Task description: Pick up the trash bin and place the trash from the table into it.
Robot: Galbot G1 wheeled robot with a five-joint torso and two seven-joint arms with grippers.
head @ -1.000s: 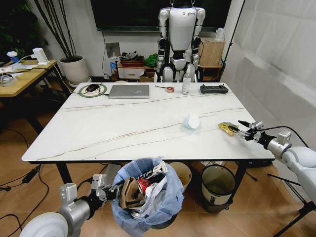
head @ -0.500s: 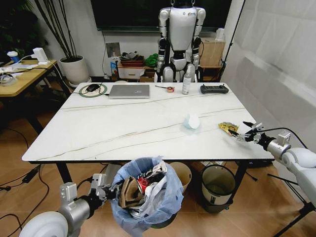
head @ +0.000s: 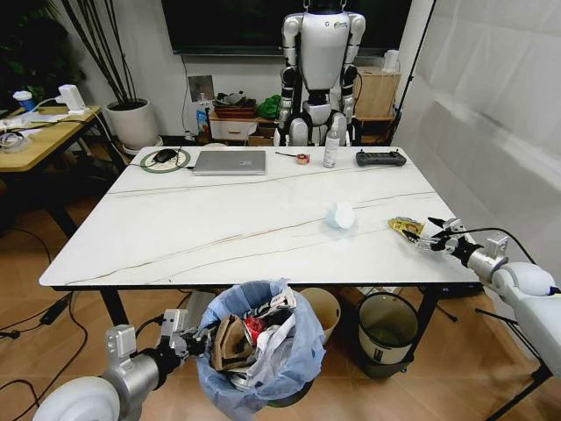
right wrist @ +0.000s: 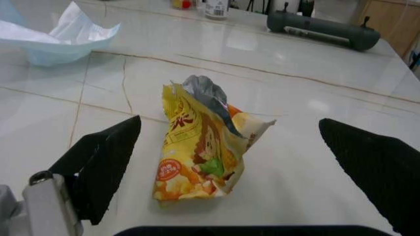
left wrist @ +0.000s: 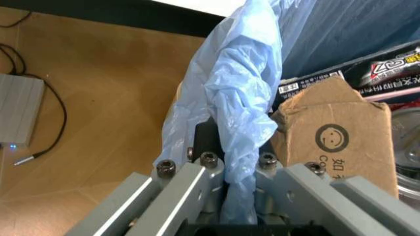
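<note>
My right pincer sits low over the white marble-look worktop w/ thin veins, near its right edge, fingers spread wide. In the right wrist view the two dark fingertips stand either side of a crumpled yellow snack packet, not touching it; the packet lies flat on the worktop, torn silver top pointing away from me. In the head view that yellow packet is just beside the pincer, on the side toward the worktop's middle.

A crumpled light-blue & white tissue-like wad lies near the packet, further toward the centre; same wad shows beyond the packet in the right wrist view.

My left pincer is below the worktop's front edge, pressed together on the crinkly light-blue bag of the small round trash bin. Left wrist view: the blue plastic runs down between the grey jaws, pinched there. The bin is held in front of the worktop, already stuffed: torn brown cardboard box w/ a smiley print just inside the rim, dark printed packaging behind it.

At the far edge of the worktop: silver laptop, black controller, clear bottle.
</note>
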